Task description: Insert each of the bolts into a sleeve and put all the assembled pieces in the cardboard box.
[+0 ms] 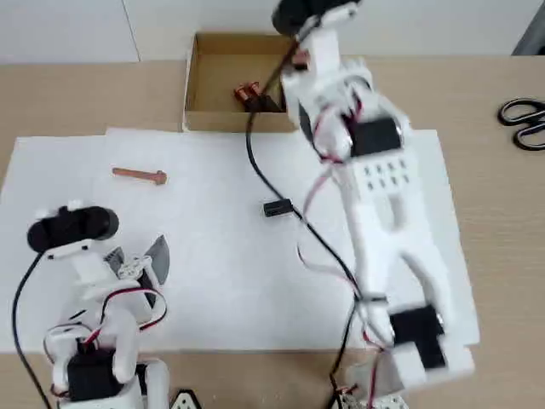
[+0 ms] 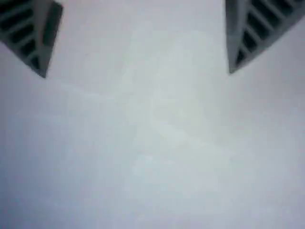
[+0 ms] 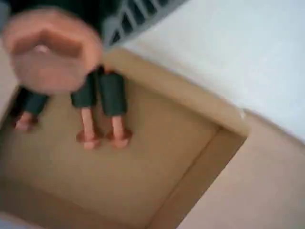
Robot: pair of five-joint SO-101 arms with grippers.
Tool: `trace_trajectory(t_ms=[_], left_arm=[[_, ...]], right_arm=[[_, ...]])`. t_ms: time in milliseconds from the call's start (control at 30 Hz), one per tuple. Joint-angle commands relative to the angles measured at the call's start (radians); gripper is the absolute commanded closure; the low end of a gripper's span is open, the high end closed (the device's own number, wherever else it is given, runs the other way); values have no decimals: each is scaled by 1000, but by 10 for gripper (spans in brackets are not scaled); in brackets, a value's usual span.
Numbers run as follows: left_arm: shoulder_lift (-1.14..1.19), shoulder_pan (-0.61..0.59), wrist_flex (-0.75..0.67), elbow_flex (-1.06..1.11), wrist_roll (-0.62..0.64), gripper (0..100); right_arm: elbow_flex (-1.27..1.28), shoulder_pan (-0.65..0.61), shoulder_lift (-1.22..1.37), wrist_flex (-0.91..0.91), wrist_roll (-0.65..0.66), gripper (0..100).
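1. Three assembled pieces (image 3: 116, 102) lie on the floor of the cardboard box (image 3: 190, 109). Each is a dark, matte sleeve with a copper-coloured bolt sticking out of it, ending in a flat round head. Two lie side by side and touching; the third lies apart, near a wall.
2. One more piece (image 3: 47, 52), copper-headed and blurred, hangs over the box at the right claw (image 1: 298, 56). I cannot tell whether that claw pinches it or is spread.
3. One loose bolt (image 1: 140, 175), slim with a wider head, lies flat on the white sheet (image 1: 204, 281).
4. One loose sleeve (image 1: 278, 208), short and black, lies on the sheet well apart from the bolt.
5. Brown and square, the open-topped box has plain walls and sits against the sheet's far edge.
6. Spread wide, the left claw (image 2: 137, 71) has ribbed grey fingers (image 2: 40, 33) and sits low over bare sheet.
7. One pair of black-handled scissors (image 1: 524, 121) rests on the pale wood-grain bench (image 1: 60, 94).
8. No writing can be read.
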Motion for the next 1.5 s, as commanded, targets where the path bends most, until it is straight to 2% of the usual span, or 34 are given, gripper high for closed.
trace_trajectory(t_ms=[0,267,433,600,1267,1467], left_arm=[[-60,-6,-26,8,-11,769],[-103,-6,-28,24,-44,769],[-103,-6,-25,25,-43,769],[-103,-2,-25,28,-41,770],[-106,-3,-28,42,-44,769],[-106,-6,-28,42,-44,769]], right_arm=[[-249,4,189,-128,3,995],[-416,4,538,-437,2,995],[-422,4,639,-561,-97,995],[-422,5,722,-687,-106,995],[-493,28,929,-690,-104,988],[-493,27,941,-601,-84,832]])
